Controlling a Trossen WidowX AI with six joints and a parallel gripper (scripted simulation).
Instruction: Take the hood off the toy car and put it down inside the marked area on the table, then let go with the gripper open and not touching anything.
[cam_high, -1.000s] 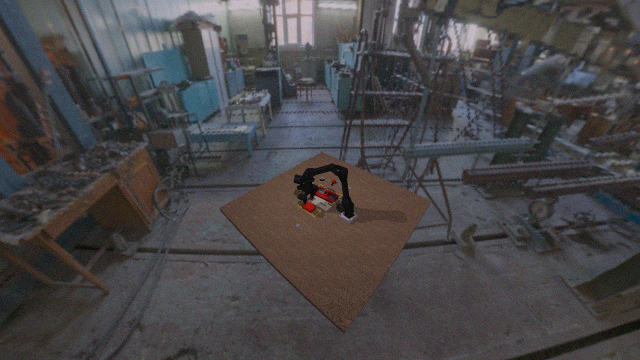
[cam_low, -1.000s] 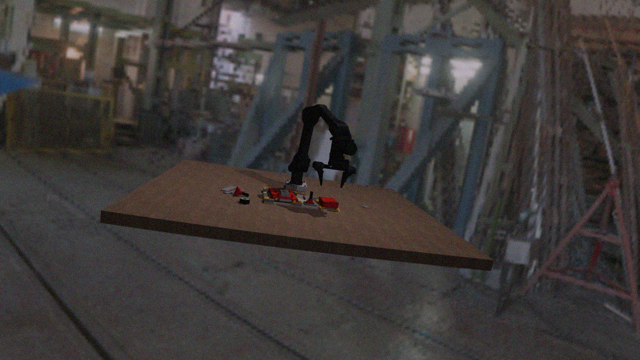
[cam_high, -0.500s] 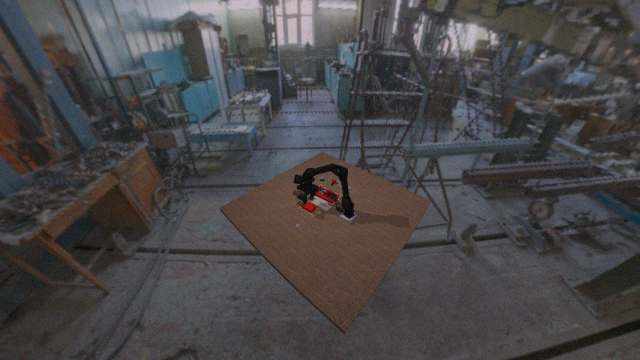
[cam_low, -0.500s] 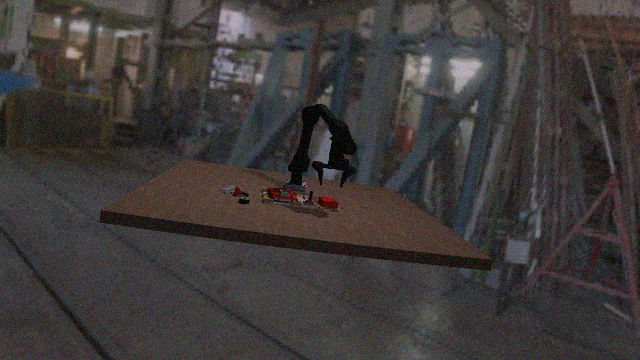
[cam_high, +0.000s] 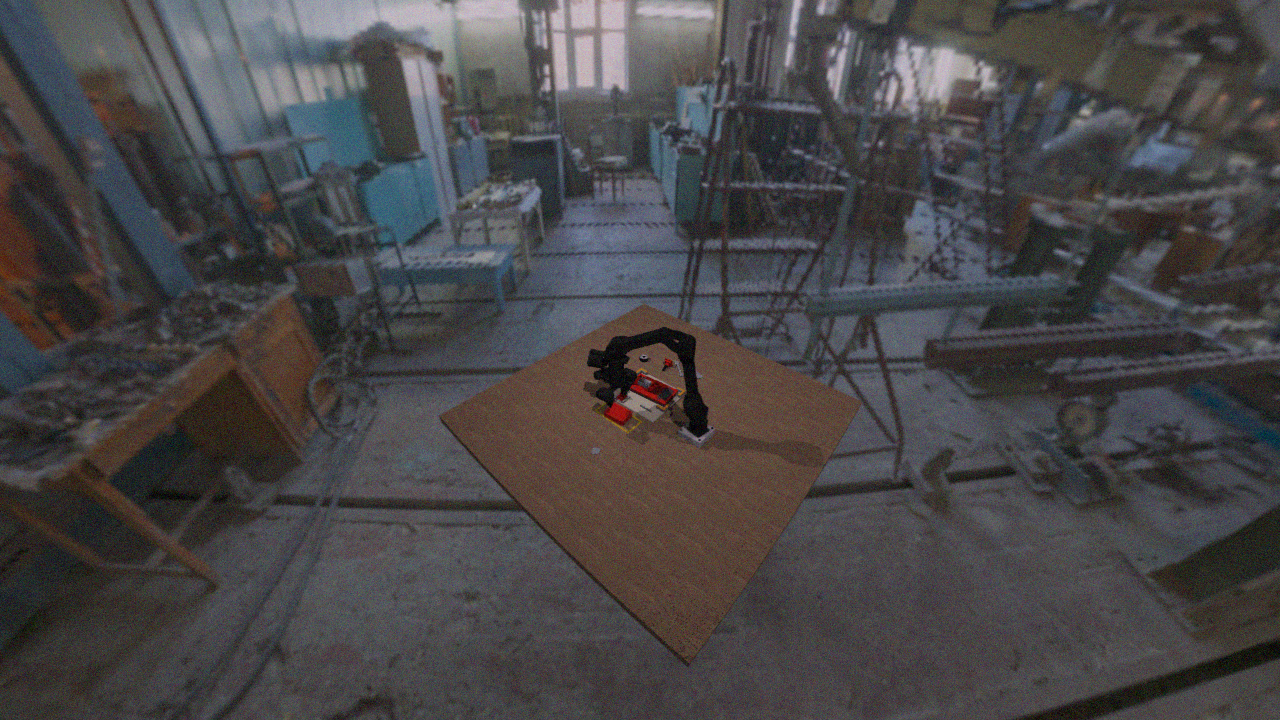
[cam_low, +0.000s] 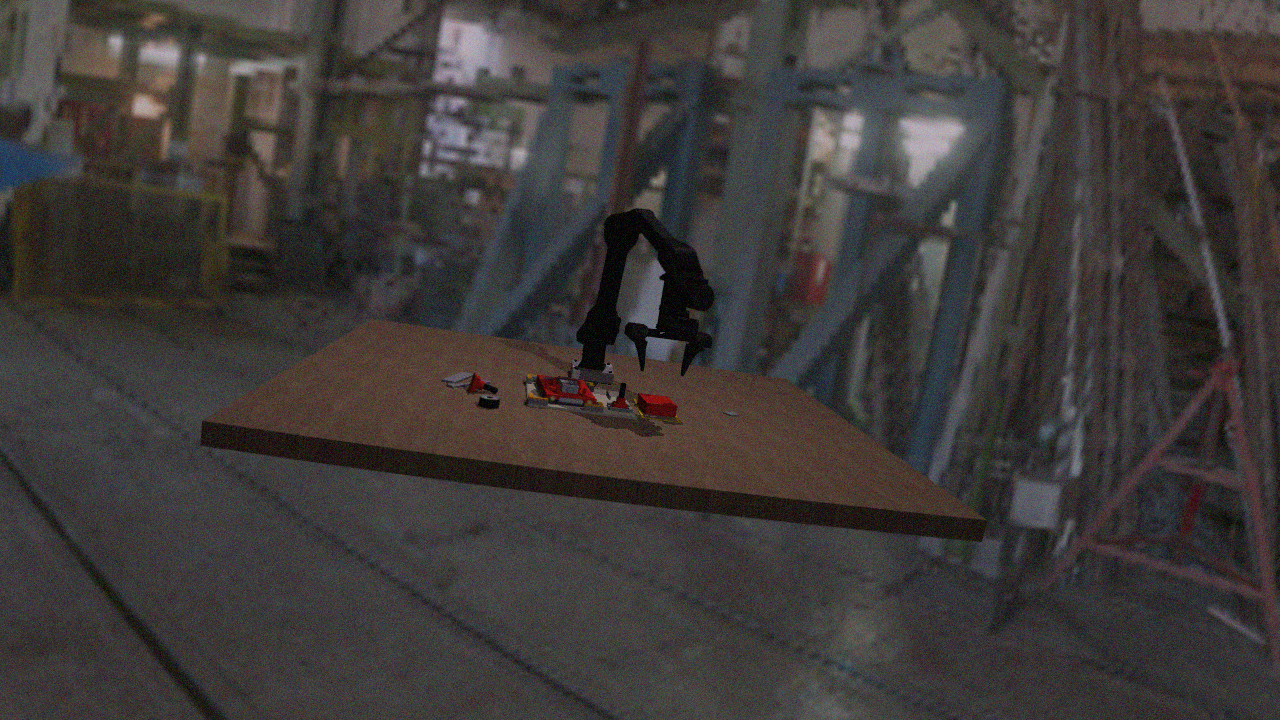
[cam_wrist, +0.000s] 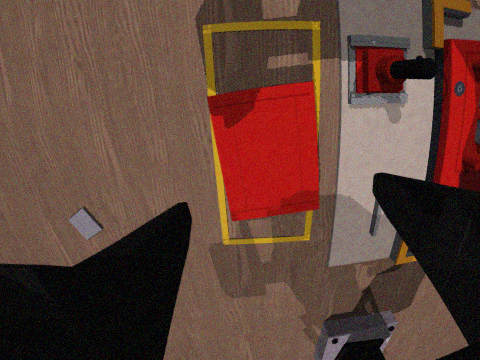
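The red, box-like hood (cam_high: 617, 413) (cam_low: 657, 404) (cam_wrist: 270, 155) lies on the table at the yellow marked area (cam_wrist: 262, 25), slightly turned. In the wrist view its upper left corner and lower right edge cover parts of the long yellow lines; whether its base crosses them is hidden. My gripper (cam_low: 663, 370) (cam_wrist: 282, 197) is open and empty, above the hood with a gap. The red toy car body (cam_high: 657, 386) (cam_low: 565, 390) (cam_wrist: 457, 115) is beside the marked area, without the hood on it.
A pale board (cam_wrist: 380, 140) with a red, black-stemmed piece (cam_wrist: 380, 70) lies between hood and car. A small grey piece (cam_high: 596, 451) (cam_low: 730, 413) (cam_wrist: 86, 223) lies on the other side. A black wheel (cam_low: 488, 402) and red part (cam_low: 477, 384) lie beyond the car.
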